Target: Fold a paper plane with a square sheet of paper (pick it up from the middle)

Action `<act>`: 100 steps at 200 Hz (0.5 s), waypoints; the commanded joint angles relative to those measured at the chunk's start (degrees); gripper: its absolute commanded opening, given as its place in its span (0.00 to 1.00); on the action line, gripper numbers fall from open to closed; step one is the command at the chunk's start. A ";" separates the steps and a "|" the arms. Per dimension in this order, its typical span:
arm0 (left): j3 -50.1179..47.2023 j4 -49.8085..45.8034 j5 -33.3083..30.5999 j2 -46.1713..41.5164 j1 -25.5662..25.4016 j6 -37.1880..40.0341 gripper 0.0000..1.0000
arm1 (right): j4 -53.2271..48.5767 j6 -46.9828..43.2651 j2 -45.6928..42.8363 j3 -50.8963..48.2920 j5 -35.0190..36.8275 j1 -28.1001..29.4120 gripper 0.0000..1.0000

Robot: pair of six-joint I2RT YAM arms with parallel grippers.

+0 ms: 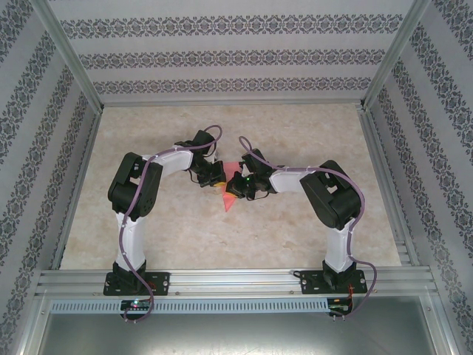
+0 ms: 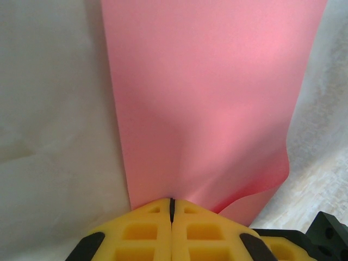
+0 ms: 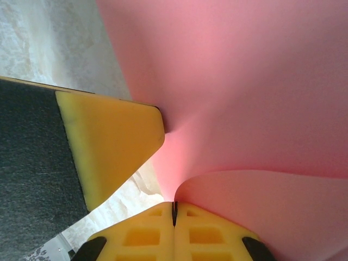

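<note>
The pink-red sheet of paper (image 1: 227, 201) hangs between my two grippers at the table's middle, and from above a pointed tip of it pokes out below them. My left gripper (image 2: 172, 202) is shut on the sheet's near edge, and the paper (image 2: 206, 98) stretches away from it, curling at the lower right. My right gripper (image 3: 174, 205) is shut on a curled-over part of the paper (image 3: 244, 81). A yellow finger of the left gripper (image 3: 109, 141) presses the sheet close by. From above, the left gripper (image 1: 214, 177) and right gripper (image 1: 240, 185) almost touch. Whether the paper forms a paper plane is hidden.
The beige marbled tabletop (image 1: 148, 222) spreads open on all sides of the grippers. Aluminium rails (image 1: 236, 281) run along the near edge, and patterned walls (image 1: 236, 74) close off the back and sides.
</note>
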 commanded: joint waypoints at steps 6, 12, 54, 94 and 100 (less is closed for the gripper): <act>-1.07 -2.64 -0.83 1.51 -0.17 1.48 0.08 | 0.62 -1.08 1.63 1.14 0.68 -0.01 0.05; -1.06 -2.64 -0.82 1.56 -0.19 1.48 0.08 | 0.54 -1.20 1.72 1.18 0.66 -0.01 0.05; -1.15 -2.73 -0.87 1.47 -0.17 1.42 0.08 | 0.46 -1.22 2.43 1.27 0.82 -0.12 0.05; -1.24 -2.70 -0.87 1.47 -0.28 1.43 0.08 | 0.49 -1.06 2.33 1.11 1.43 -0.32 0.05; -1.16 -2.64 -0.88 1.47 -0.28 1.36 0.08 | 0.70 -1.03 2.25 1.14 1.52 -0.36 0.04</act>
